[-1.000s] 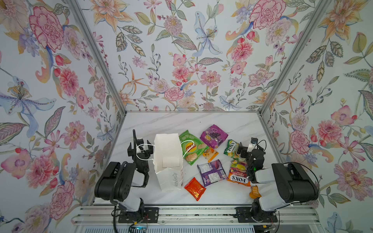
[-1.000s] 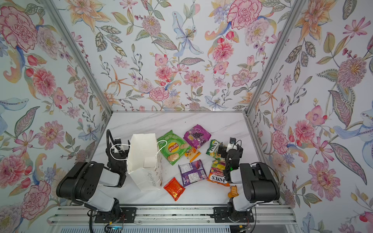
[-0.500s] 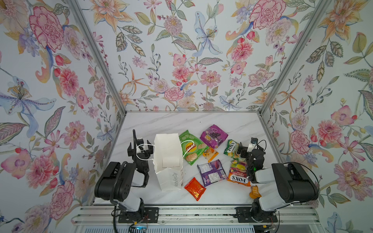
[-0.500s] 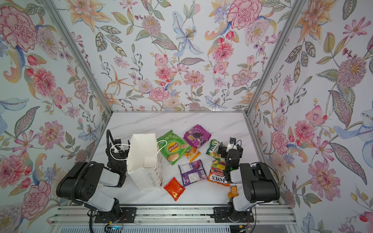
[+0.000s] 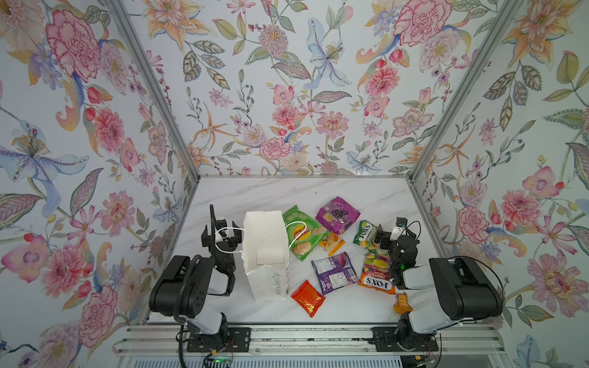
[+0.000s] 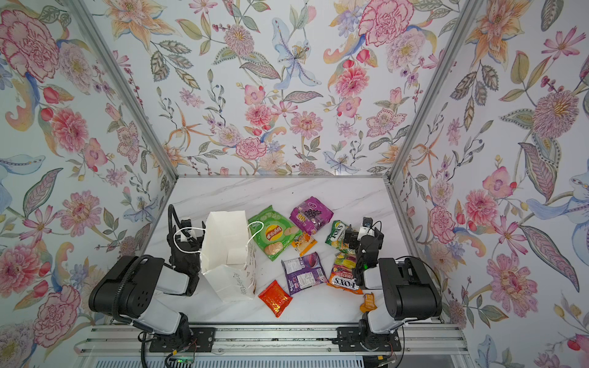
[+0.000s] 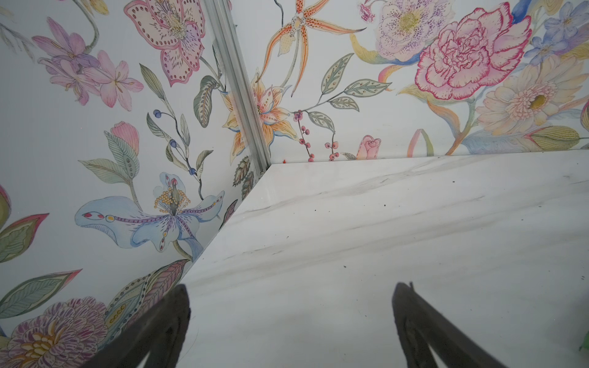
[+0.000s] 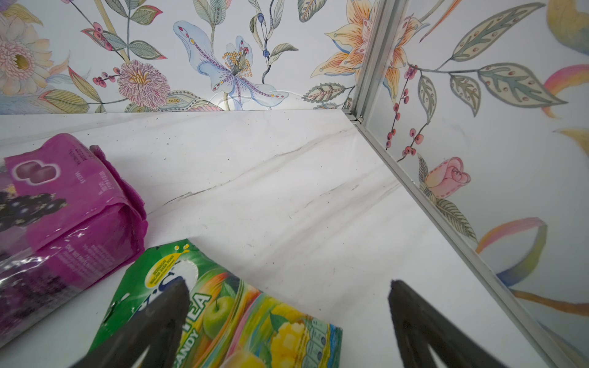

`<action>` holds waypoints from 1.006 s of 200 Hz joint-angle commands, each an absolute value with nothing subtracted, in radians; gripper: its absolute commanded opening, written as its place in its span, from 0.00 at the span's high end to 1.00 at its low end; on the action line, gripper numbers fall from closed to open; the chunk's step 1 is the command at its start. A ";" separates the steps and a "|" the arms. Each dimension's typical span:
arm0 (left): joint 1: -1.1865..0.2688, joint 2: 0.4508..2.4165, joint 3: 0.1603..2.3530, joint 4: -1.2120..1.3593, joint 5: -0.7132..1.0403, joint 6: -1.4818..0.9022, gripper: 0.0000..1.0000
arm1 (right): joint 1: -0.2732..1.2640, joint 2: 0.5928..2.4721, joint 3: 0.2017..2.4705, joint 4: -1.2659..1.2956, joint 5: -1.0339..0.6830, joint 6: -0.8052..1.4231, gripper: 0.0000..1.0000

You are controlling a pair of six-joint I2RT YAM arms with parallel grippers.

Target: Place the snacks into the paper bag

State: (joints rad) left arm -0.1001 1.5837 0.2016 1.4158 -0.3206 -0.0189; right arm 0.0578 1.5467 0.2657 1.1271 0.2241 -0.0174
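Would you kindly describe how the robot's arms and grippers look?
Both the left arm and right arm have boxy black housings joined by white links. A ribbed black hose runs along the left one; thin black wires loop near the right wrist. The fingers of the left gripper and right gripper are dark and tapering.

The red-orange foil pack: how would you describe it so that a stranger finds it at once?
In both top views, find the big white paper bag on the left part of the marble table. Just off its near right corner lies the red-orange foil pack. It alone is shiny red; the purple packet beside it is larger.
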 commanded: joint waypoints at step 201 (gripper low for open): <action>0.035 0.884 0.362 0.273 -0.557 -0.563 0.01 | 0.052 0.835 0.267 0.495 0.333 0.390 0.01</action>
State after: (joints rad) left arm 0.0124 0.9375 0.3428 0.4622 -0.6205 -0.5163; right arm 0.1097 0.9287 0.2710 0.7002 0.3592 0.1566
